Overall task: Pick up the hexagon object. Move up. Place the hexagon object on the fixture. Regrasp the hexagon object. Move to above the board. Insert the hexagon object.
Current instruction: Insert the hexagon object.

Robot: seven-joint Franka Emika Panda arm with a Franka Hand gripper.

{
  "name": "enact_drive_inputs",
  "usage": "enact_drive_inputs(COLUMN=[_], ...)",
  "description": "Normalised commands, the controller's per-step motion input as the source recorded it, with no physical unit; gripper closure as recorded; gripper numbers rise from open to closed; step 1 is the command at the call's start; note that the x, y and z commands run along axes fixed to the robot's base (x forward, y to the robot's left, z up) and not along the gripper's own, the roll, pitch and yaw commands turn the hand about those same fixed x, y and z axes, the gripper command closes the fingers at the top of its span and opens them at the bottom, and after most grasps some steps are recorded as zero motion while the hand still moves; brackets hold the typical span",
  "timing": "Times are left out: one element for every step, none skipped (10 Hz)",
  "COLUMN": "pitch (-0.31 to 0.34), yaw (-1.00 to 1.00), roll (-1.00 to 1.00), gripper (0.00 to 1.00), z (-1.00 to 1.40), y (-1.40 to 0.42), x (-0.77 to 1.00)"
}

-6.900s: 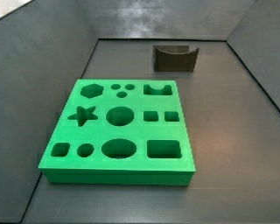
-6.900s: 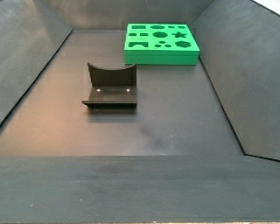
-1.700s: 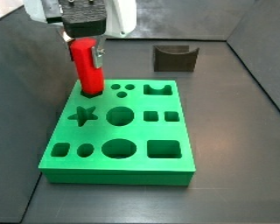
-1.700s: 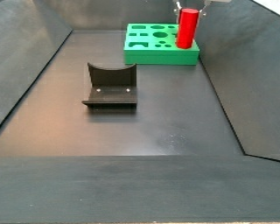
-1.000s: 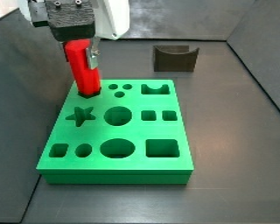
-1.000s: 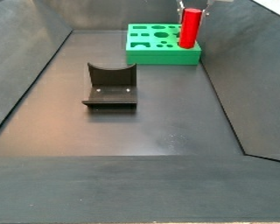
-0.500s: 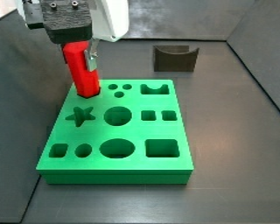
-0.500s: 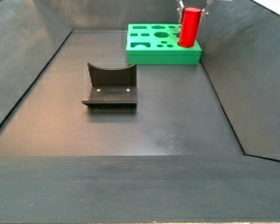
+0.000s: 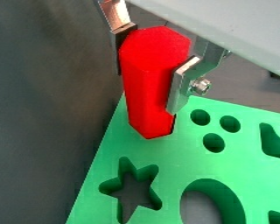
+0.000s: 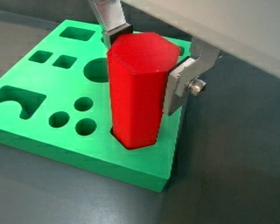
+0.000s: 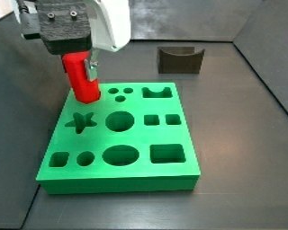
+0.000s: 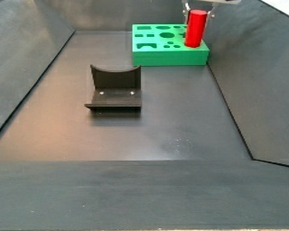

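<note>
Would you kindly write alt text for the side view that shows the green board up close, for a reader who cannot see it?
The gripper holds the red hexagon object upright, its lower end at the hexagonal hole in a far corner of the green board. The board lies on a dark floor, its other cut-outs empty. The dark fixture stands apart behind it.

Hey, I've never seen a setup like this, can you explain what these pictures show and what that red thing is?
It is a robot arm working in a dark grey bin. Two pictures come from cameras on its wrist, two from cameras beside the bin. Its pincer, two silver plates, is shut on a red hexagon bar, held upright with its lower end in the hexagon hole at a corner of the green board, which has many shaped holes. The dark notched fixture stands apart on the floor.
</note>
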Motion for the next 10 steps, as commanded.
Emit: enact_drive_inputs(pitch=[0.0, 0.09, 0.086, 0.109, 0.099, 0.073, 0.066, -0.003, 0.0, 0.0], yaw=[-0.08, -0.13, -0.13, -0.06, -0.05, 0.0, 0.0, 0.0, 0.0, 0.0], roll=[-0.38, -0.4, -0.31, -0.15, -0.08, -0.08, 0.0, 0.0, 0.0, 0.0], gripper=[1.0, 1.0, 1.0, 1.0, 1.0, 1.0, 1.0, 1.0, 1.0, 1.0], z=[-0.39, -0.33, -0.49, -0.75, -0.88, -0.84, -0.11, 0.04, -0.09, 0.0], y=[0.26, 0.41, 0.41, 0.21, 0.15, 0.07, 0.0, 0.0, 0.0, 0.0], x=[0.13, 0.34, 0.44, 0.52, 0.44, 0.13, 0.09, -0.02, 0.0, 0.0])
